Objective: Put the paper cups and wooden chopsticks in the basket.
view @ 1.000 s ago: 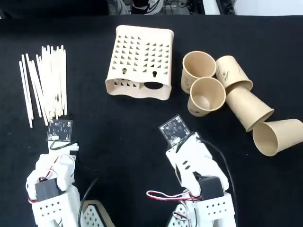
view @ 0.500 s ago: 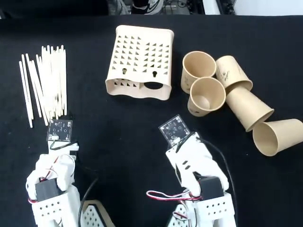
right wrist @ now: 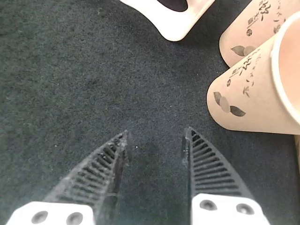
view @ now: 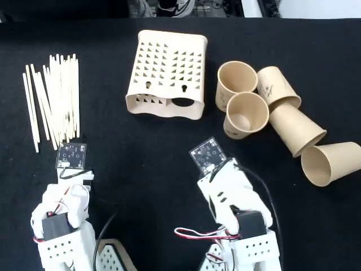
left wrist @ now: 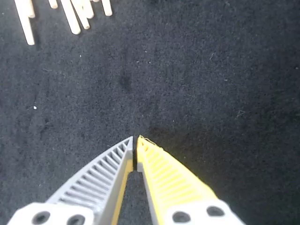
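Several wooden chopsticks (view: 53, 99) lie in a loose bundle at the table's far left; their near ends (left wrist: 70, 14) show in the left wrist view. The cream perforated basket (view: 166, 73) lies at the back centre with a perforated face up; its corner (right wrist: 173, 14) is ahead of my right gripper. Several paper cups sit to its right: two upright (view: 237, 79) (view: 246, 114), the others tipped over (view: 296, 130) (view: 330, 162). My left gripper (left wrist: 136, 139) is shut and empty over bare cloth, just short of the chopsticks. My right gripper (right wrist: 155, 136) is open and empty, a cup (right wrist: 253, 98) close beside it.
A black cloth (view: 141, 164) covers the table. The left arm (view: 62, 220) and right arm (view: 237, 209) stand at the near edge. Bare cloth lies between the arms and the basket. A cable (view: 194, 232) loops at the right arm's base.
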Controlling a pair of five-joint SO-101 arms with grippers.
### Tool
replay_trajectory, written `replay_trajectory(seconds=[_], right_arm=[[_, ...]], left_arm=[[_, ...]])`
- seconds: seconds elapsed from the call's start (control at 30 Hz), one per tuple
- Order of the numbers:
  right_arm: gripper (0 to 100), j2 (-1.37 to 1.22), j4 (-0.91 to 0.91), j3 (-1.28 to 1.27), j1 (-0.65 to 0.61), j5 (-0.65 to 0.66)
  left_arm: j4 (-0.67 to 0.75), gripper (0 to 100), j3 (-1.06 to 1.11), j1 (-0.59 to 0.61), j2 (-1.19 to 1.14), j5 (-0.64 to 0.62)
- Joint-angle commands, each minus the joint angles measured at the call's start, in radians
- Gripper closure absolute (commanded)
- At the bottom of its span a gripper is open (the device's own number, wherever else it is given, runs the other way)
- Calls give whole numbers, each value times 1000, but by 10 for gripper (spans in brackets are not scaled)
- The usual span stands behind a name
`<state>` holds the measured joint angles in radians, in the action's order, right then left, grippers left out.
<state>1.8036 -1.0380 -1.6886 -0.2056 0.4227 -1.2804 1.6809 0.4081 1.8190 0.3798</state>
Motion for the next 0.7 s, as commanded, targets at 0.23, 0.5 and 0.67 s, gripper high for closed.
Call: replay_trajectory(seconds=[0.23,0.5,0.67], right_arm=[[808,62,17,4,6,5],[807,53,78,7,-69,54],[807,51,133,8,-69,54]], left_arm=[[-5,967,18,-5,2,6],[-5,967,18,-5,2,6],[-5,967,18,-5,2,6]])
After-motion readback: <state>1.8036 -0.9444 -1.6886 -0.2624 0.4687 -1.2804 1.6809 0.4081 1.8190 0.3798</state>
